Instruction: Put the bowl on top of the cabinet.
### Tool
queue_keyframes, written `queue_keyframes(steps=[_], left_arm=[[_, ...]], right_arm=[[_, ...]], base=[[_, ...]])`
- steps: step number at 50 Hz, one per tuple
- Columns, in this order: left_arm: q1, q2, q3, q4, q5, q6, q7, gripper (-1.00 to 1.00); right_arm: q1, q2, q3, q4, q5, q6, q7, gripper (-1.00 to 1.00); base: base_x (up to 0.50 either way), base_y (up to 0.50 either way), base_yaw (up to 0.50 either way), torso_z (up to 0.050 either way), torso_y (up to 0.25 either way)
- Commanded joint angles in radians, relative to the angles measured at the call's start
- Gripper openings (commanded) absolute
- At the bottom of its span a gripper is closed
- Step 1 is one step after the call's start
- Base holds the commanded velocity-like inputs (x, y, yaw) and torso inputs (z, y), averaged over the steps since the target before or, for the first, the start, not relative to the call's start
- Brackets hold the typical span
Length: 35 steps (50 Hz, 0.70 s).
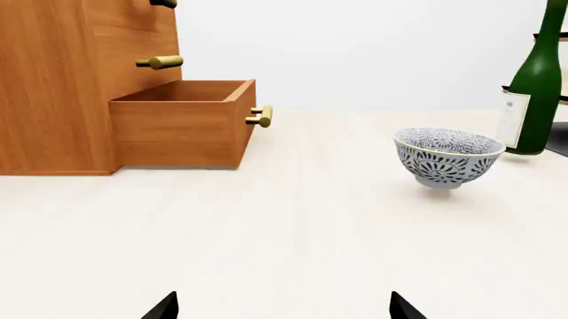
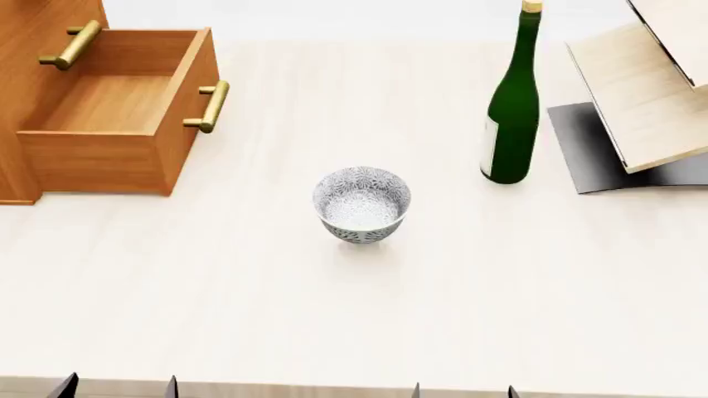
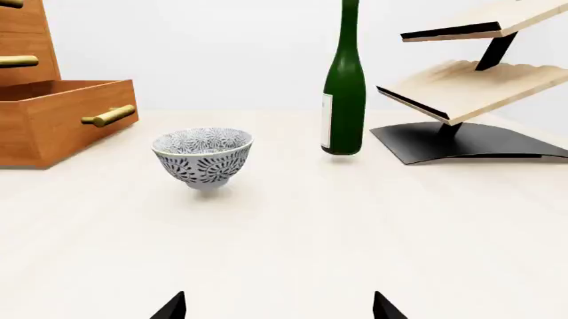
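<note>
The small round white bowl with grey floral speckle (image 2: 362,204) stands upright and alone on the pale wooden counter (image 2: 332,315), just left of centre in the head view, well apart from the orange-brown wooden drawer cabinet (image 2: 33,99) at upper left, whose lowest drawer (image 2: 116,104) is pulled out. Neither arm has reached it: the left end effector (image 1: 282,307) and right end effector (image 3: 277,306) show only 2 dark fingertips each, spread apart and empty. A good approach probably pinches the rim from above, staying clear of the tall green glass bottle (image 2: 513,108) at upper right, then lifts high enough to pass the brass handles (image 2: 208,106).
</note>
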Motion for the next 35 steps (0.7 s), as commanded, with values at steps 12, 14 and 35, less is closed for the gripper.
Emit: queue_keyframes(steps=[12,14,35], left_arm=[[-0.013,-0.041,0.037,-0.004,-0.057,-0.011,-0.06,1.0],[-0.014,-0.044,0.04,-0.003,-0.065,-0.013,-0.066,1.0],[-0.081,-0.106,0.06,0.21,-0.144,-0.099,-0.079,1.0]], right_arm=[[0.001,0.049,-0.063,0.002,0.037,-0.005,0.048,1.0],[0.0,0.053,-0.066,-0.001,0.042,-0.007,0.052,1.0],[-0.02,0.117,-0.059,-0.277,0.119,0.085,0.084,1.0]], base=[[0.0,0.0,0.0,0.0,0.0],[0.0,0.0,0.0,0.0,0.0],[0.08,0.0,0.0,0.0,0.0]])
